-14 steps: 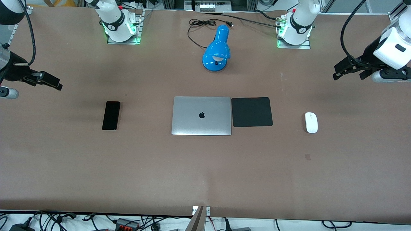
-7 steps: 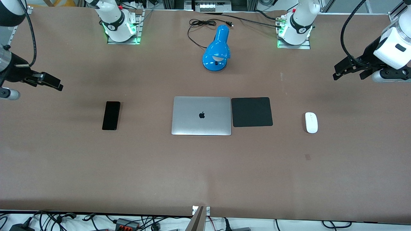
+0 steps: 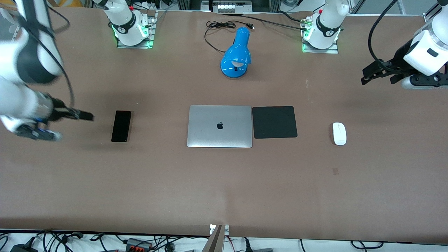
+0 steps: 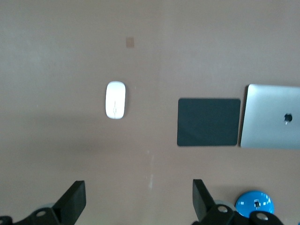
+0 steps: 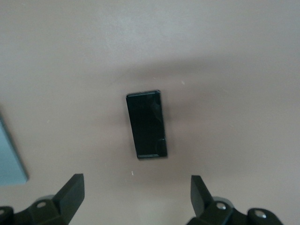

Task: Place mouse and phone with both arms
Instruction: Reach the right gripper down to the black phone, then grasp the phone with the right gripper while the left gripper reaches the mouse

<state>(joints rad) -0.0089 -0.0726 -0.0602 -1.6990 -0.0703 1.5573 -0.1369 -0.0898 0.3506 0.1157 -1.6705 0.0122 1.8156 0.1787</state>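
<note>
The black phone [image 3: 121, 126] lies flat on the brown table toward the right arm's end; it also shows in the right wrist view [image 5: 146, 124]. The white mouse [image 3: 339, 133] lies toward the left arm's end, beside the black mouse pad [image 3: 274, 121]; it also shows in the left wrist view [image 4: 115, 100]. My right gripper [image 3: 85, 116] is open and empty, up in the air close beside the phone. My left gripper [image 3: 371, 75] is open and empty, high over bare table at the left arm's end, well apart from the mouse.
A closed silver laptop [image 3: 219, 126] lies mid-table, touching the mouse pad. A blue desk lamp [image 3: 237, 54] with a black cord lies near the arm bases. Cables run along the table's front edge.
My right arm has swung down and toward the phone; its gripper is now close beside it. My left gripper has barely shifted. Phone and mouse have not moved.
</note>
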